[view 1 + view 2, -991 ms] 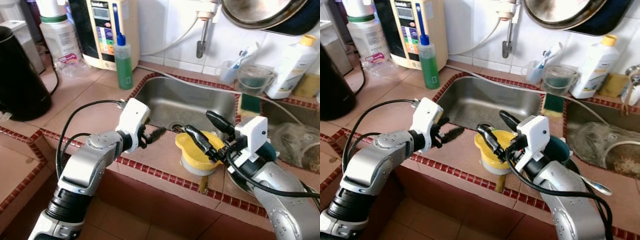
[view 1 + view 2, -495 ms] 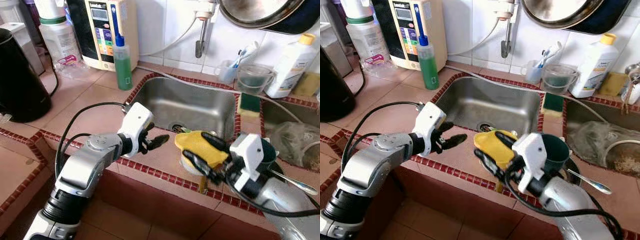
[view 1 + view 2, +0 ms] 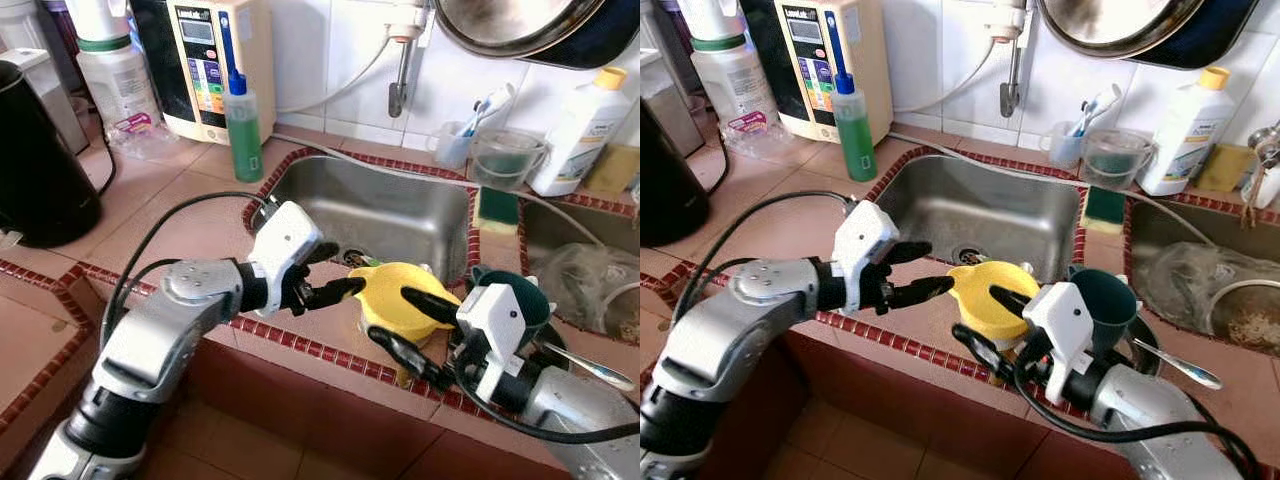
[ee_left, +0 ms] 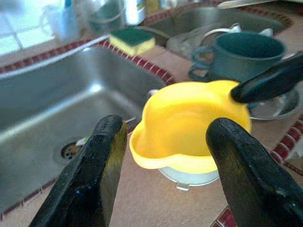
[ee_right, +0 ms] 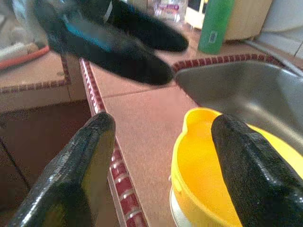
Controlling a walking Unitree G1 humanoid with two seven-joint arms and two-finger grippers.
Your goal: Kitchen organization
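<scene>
While the yellow bowl (image 3: 405,300) sits on a smaller white container (image 4: 189,174) on the tiled bench (image 3: 180,215), right at the front lip of the steel sink (image 3: 385,205), both arms are crowding it from either side. The left end effector (image 3: 335,272) is released, fingers spread, with one fingertip (image 3: 348,287) just about at the bowl's near rim, not clamped on anything. The right end effector (image 3: 985,322) is spread wide too: its upper finger (image 3: 1008,300) reaches over the bowl's rim, and the lower one (image 3: 975,348) is down by the bench's red-tile edge, so it's straddling the bowl but I wouldn't call that a grip. Just beside the bowl on the right there's a dark teal mug (image 3: 1102,295) with a spoon (image 3: 1175,365) next to it. Further back: a green soap bottle (image 3: 243,125), a sponge (image 3: 498,207) on the divider between the basins, and a white bottle with a yellow cap (image 3: 582,130) by the wall.
</scene>
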